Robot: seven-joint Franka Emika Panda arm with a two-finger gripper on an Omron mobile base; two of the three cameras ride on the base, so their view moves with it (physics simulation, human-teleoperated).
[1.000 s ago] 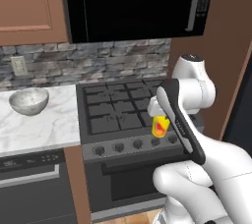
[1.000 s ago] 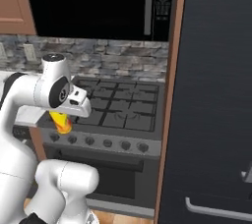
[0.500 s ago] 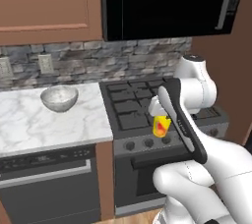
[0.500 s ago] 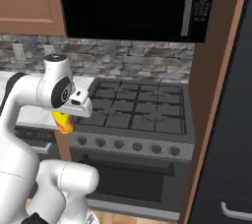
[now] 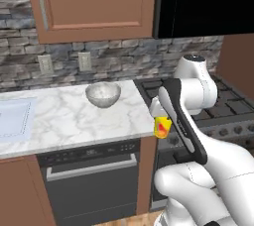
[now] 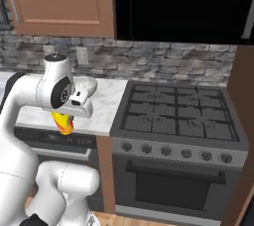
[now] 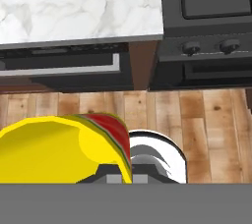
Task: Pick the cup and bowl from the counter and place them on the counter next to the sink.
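Left base view, cup (image 5: 162, 126) clamped in claw (image 5: 161, 121), off counter (image 5: 74, 121) edge

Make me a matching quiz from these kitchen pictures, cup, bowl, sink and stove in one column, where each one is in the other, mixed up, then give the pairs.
1. cup
2. bowl
3. sink
4. stove

A. set into the counter's far left
B. right of the counter
C. held in the hand, off the counter's front edge
D. standing on the counter near the wall

Pairs: 1-C, 2-D, 3-A, 4-B
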